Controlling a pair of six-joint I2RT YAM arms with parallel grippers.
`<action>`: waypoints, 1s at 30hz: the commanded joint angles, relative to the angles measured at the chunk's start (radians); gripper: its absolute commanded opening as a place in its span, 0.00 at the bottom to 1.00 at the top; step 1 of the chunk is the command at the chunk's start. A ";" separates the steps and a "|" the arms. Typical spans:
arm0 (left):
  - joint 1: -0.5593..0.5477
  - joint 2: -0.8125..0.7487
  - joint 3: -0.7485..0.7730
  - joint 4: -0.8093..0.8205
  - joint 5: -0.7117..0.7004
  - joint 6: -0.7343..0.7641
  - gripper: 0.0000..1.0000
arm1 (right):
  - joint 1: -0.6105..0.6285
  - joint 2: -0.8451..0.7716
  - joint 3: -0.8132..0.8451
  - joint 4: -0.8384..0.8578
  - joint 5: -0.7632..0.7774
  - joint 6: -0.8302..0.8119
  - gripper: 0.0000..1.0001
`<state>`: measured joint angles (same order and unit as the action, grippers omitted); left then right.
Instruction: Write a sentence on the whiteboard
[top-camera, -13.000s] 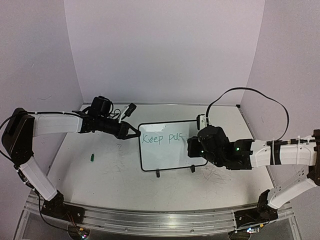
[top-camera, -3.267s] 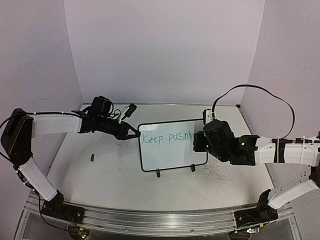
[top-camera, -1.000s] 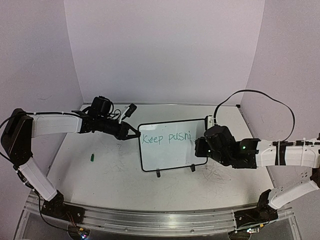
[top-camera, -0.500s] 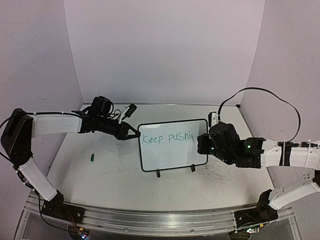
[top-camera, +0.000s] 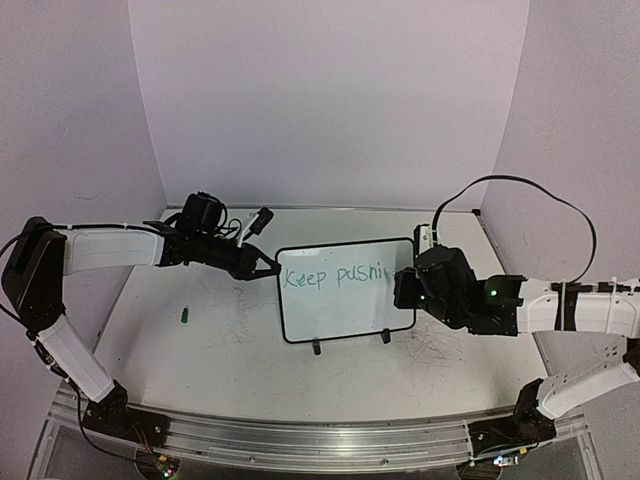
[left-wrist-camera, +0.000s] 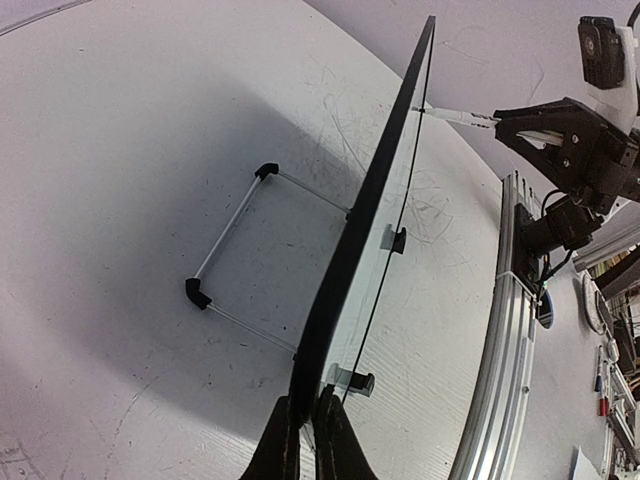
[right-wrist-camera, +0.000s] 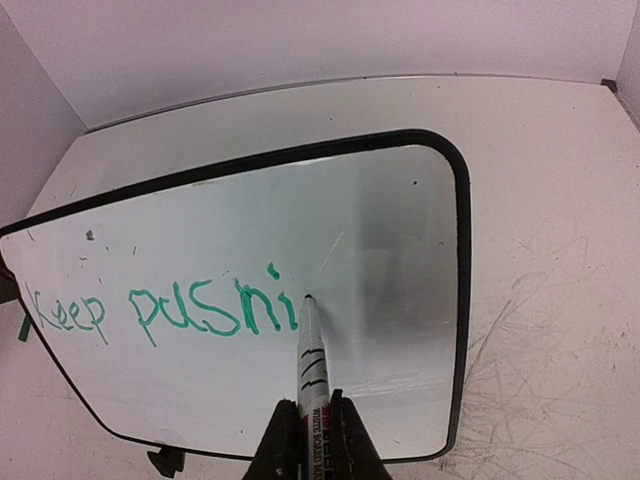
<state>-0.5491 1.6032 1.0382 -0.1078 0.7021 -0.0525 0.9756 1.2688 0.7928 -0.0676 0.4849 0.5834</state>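
While left jaws clamp the whiteboard (top-camera: 340, 312) at its left edge, right jaws grip the marker (right-wrist-camera: 312, 360), its tip touching just right of the sentence (right-wrist-camera: 213, 312), blank board beyond.

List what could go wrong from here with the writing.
1. The left tool pinches only one edge of the whiteboard; marker pressure near the opposite side might swing it.
2. The right tool holds the marker well back from its tip, so it could pivot and skew the green letters.
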 joint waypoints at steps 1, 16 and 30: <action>0.003 -0.038 0.012 0.000 -0.050 0.024 0.00 | -0.007 0.014 0.046 0.028 0.032 -0.018 0.00; 0.003 -0.034 0.013 0.000 -0.051 0.023 0.00 | -0.005 0.000 0.008 -0.024 0.000 0.040 0.00; 0.003 -0.029 0.013 -0.001 -0.050 0.023 0.00 | 0.005 -0.001 0.009 -0.036 -0.011 0.053 0.00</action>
<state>-0.5491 1.6032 1.0383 -0.1078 0.7021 -0.0525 0.9764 1.2770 0.7956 -0.0938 0.4701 0.6304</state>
